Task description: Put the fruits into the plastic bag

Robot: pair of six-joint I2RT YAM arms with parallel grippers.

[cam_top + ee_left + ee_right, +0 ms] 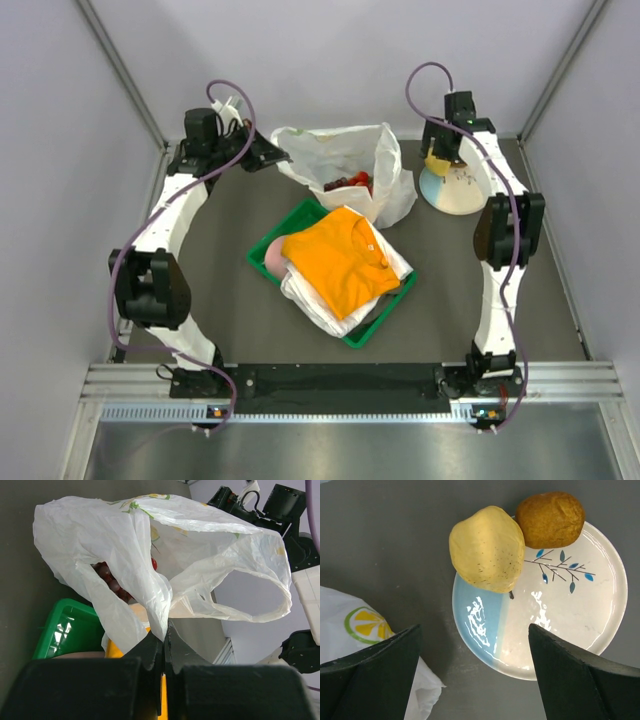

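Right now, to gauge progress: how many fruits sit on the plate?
2: yellow pear on the plate's upper-left rim; brown-orange fruit beside it, top rim. None hidden.

White bag [200,545] w/ citrus print; yellow pear [487,549]; blue-sprig plate [580,610]

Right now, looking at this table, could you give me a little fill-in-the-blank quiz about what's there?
1. The left gripper pinches the plastic bag with its jaws ____.
2. The yellow pear and the brown fruit beside it lie on a ____.
3. The right gripper hangs above them, jaws ____.
4. The folded clothes lie in a ____ tray.
Missing words: shut; plate; open; green.
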